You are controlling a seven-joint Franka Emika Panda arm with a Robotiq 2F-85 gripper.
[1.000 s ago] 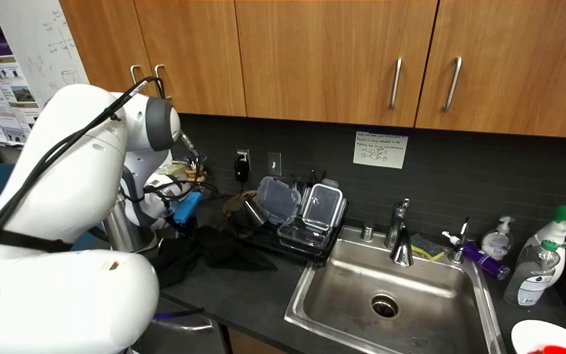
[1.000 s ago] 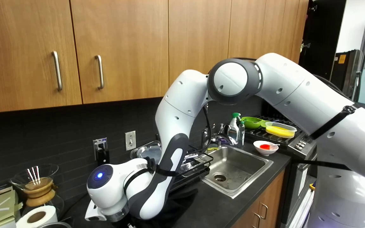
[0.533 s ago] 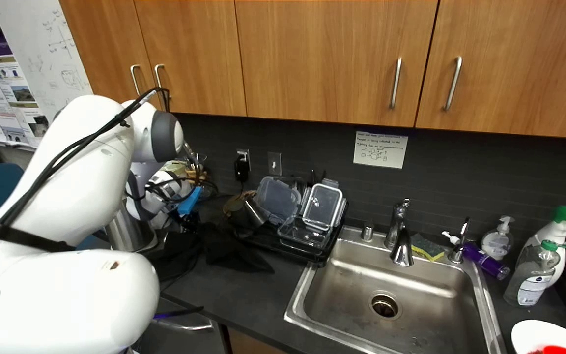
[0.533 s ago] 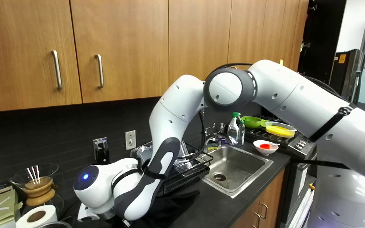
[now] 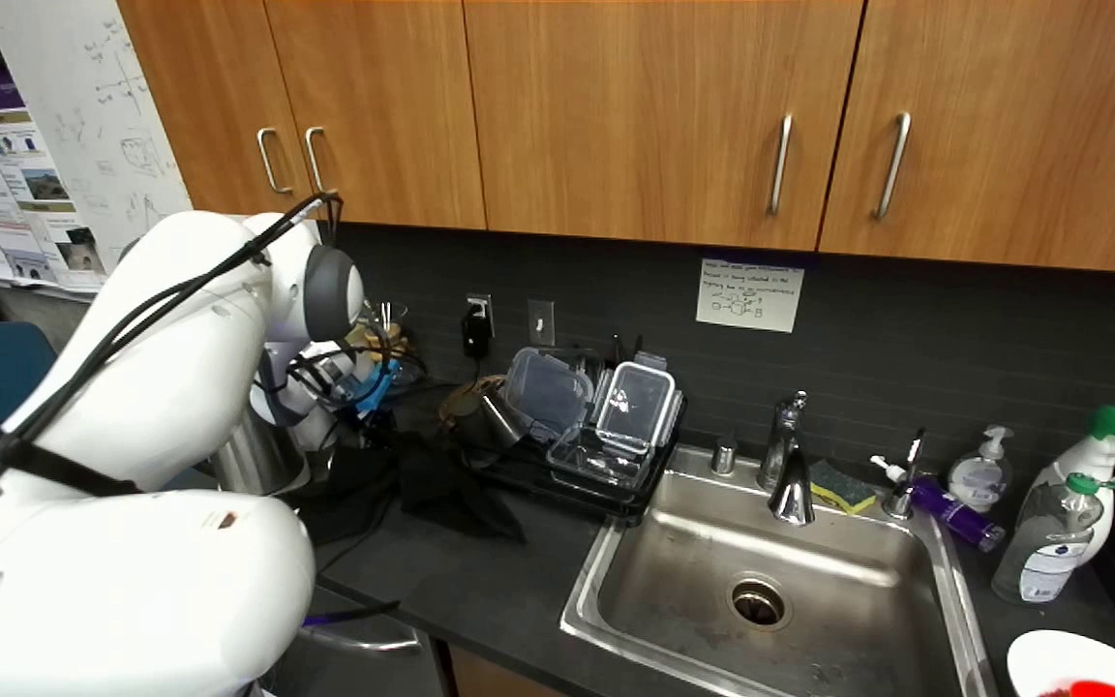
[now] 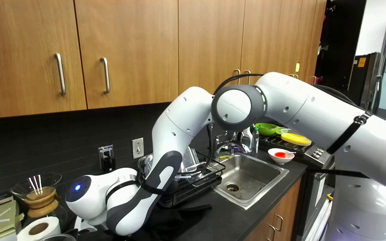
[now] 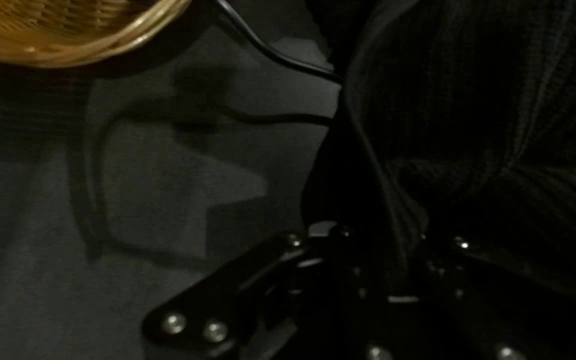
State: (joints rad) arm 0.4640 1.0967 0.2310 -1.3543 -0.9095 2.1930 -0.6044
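Note:
My gripper (image 7: pixel 388 250) is at the bottom of the dark wrist view. Its jaws stand on both sides of a gathered fold of black ribbed cloth (image 7: pixel 453 100) and appear closed on it; the pads are hard to make out. The cloth spreads up and to the right there. In an exterior view the gripper (image 5: pixel 378 428) is low by the counter, below a blue part, with the cloth (image 5: pixel 446 494) hanging or lying beside it. The cloth also shows in an exterior view (image 6: pixel 173 221), where the wrist hides the gripper. A wicker basket (image 7: pixel 133 37) is at the wrist view's upper left.
A black cable (image 7: pixel 278 55) runs to the cloth. A black dish rack (image 5: pixel 630 503) with clear containers (image 5: pixel 635 402) stands between cloth and sink (image 5: pixel 606 590). A steel vessel (image 5: pixel 253 460) is near the wrist. A paper roll (image 6: pixel 50 227) and a glass carafe (image 6: pixel 42 211) stand near the arm.
The arm's elbow has come down, and the wrist has moved away from the sink along the counter. The black cloth has shifted slightly with it. More of the dish rack now shows.

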